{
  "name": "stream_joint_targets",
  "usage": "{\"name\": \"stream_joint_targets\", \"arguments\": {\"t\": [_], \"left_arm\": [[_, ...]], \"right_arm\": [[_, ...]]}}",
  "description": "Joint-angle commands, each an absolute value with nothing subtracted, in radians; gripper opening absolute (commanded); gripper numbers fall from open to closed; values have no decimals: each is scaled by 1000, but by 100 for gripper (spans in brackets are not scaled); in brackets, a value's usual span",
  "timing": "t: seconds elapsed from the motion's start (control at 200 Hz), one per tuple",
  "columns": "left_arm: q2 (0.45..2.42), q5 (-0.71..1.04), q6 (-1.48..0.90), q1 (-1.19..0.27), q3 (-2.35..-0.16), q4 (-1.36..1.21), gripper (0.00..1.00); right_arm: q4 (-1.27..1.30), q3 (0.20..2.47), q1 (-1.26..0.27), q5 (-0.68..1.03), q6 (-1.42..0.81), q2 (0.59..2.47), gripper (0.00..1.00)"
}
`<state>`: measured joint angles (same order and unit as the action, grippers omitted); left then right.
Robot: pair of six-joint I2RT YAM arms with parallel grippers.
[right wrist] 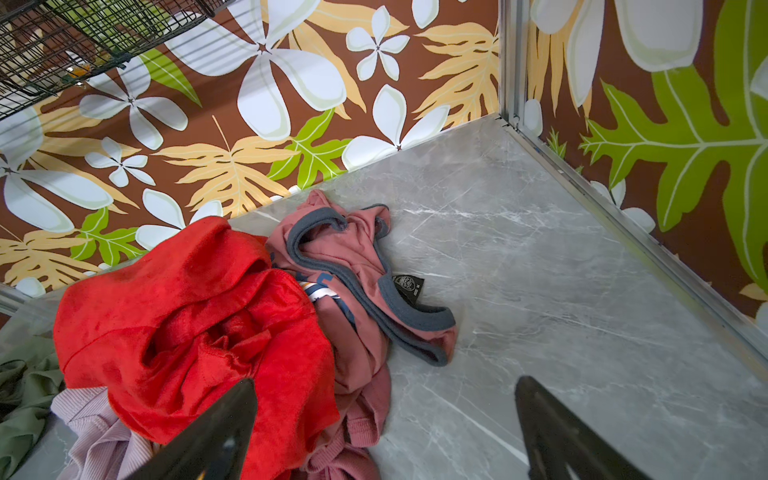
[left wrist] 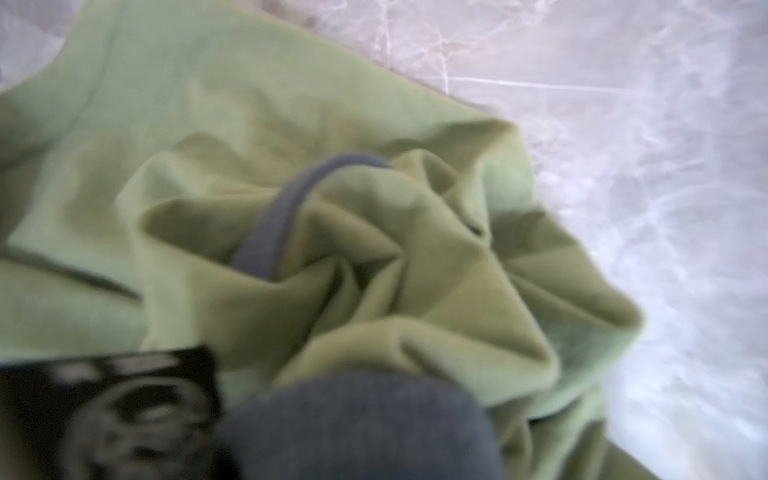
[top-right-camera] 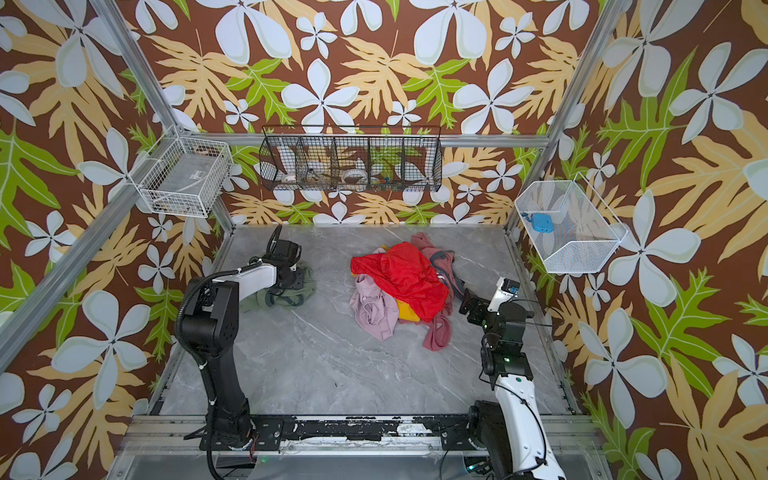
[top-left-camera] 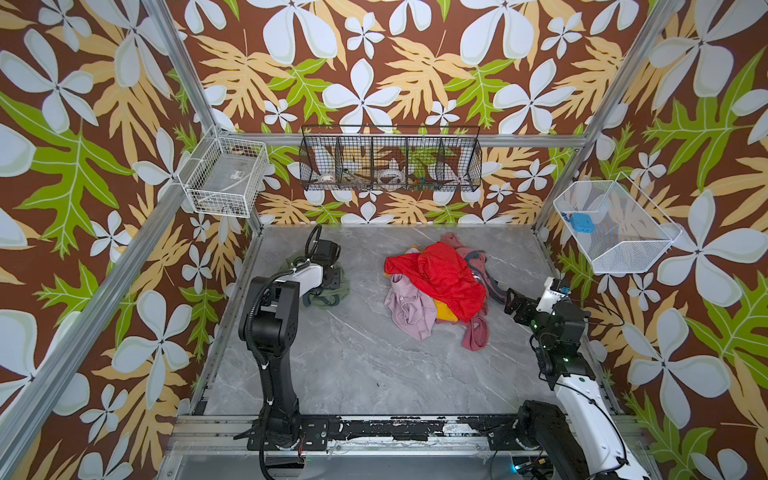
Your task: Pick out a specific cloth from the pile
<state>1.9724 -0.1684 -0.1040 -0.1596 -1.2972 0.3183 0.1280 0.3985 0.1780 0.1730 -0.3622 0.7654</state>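
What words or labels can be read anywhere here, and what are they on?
None can be read.
Black tag on the rose garment: print too small.
Printed letters on that garment: mostly hidden.
Black patch over the green cloth: blurred.

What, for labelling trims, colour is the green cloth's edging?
The edging is grey-blue; clearest in left wrist view.

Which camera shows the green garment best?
The left wrist view: the green garment fills it, though blurred. Both top views show it small, partly under the left arm; the right wrist view catches an edge.
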Motion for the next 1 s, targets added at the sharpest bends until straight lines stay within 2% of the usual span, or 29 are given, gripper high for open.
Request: {"name": "stream_joint_targets", "arguments": {"t": [0.0, 0.125, 0.531, 0.996], "left_arm": [[1942, -33, -110, -164, -1291, 346, 18], [1916, -28, -100, -164, -1313, 333, 0], [1903, -10, -73, -164, -1378, 276, 0], [2140, 9, -12, -164, -1625, 341, 0]], "right_arm": [[132, 397, 179, 156, -357, 764, 96], [133, 399, 178, 156, -359, 768, 96], [129, 426, 178, 166, -365, 778, 96], [125, 430, 177, 158, -372, 780, 95]]}}
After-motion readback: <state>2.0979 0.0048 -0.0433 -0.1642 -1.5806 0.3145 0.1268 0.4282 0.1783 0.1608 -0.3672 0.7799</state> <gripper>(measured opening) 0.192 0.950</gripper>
